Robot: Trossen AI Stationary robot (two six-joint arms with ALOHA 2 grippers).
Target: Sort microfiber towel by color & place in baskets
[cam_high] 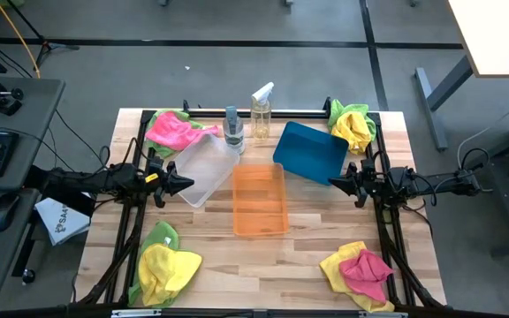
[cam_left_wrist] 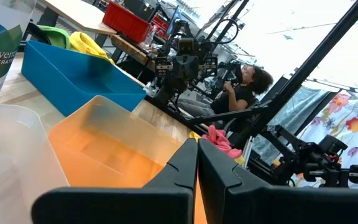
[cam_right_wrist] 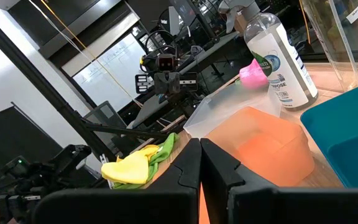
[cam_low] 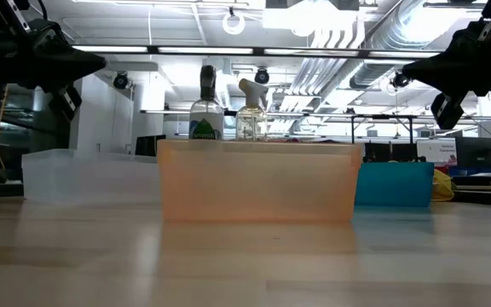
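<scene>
My left gripper [cam_high: 186, 183] hovers above the table [cam_high: 325, 238] at its left side, just off the near edge of the clear basket [cam_high: 203, 168], and its two fingers are pressed together with nothing between them; the left wrist view shows them meeting in a closed seam. My right gripper [cam_high: 334, 181] hangs at the right side, its tip just at the lower corner of the blue basket [cam_high: 311, 152], and its fingers are likewise pressed together and empty. The orange basket [cam_high: 260, 199] sits in the middle of the table between my two grippers, long side running front to back, with the clear basket angled to its upper left and the blue one angled to its upper right. Behind them, near the far rail, stand two spray bottles [cam_high: 247, 119] side by side. The microfiber towels lie in four heaps at the table's corners, all outside the baskets: a pink and green heap [cam_high: 173, 129] at the far left beside the clear basket, a yellow and green heap [cam_high: 353, 125] at the far right beside the blue basket, a yellow and green heap [cam_high: 163, 265] at the near left, and a pink towel on a yellow one [cam_high: 360, 272] at the near right. In the left wrist view a seated person [cam_left_wrist: 244, 87] shows in the room beyond the table.
</scene>
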